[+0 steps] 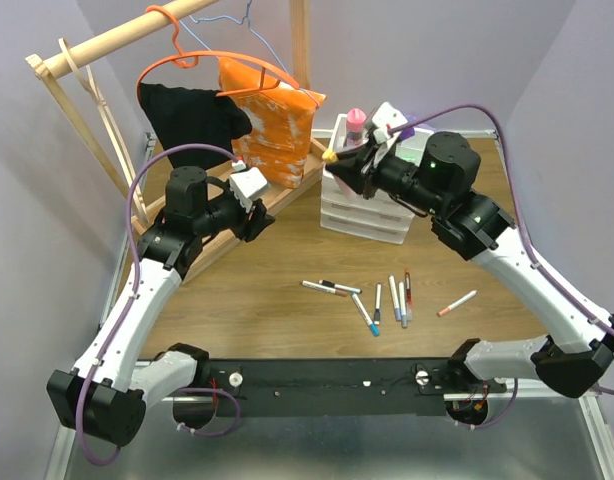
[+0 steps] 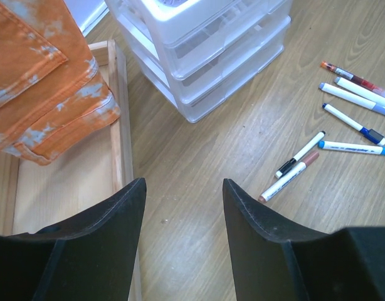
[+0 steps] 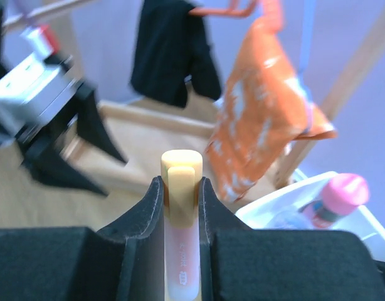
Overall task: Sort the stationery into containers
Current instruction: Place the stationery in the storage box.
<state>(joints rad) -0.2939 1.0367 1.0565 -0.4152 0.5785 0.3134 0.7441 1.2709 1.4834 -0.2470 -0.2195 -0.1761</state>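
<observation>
Squarely in the right tool [image 3: 180, 188], a chunky cream-capped highlighter [image 3: 181, 164]

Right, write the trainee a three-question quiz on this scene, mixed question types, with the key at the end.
1. True or false: the left gripper is shut on a pen.
2. What does the right gripper hold? A) a yellow-capped highlighter B) a stapler C) a pair of scissors
3. Fill in: the pink-capped bottle stands in the organiser's top ___.
Key: 1 false, it is open and empty; 2 A; 3 tray.
</observation>
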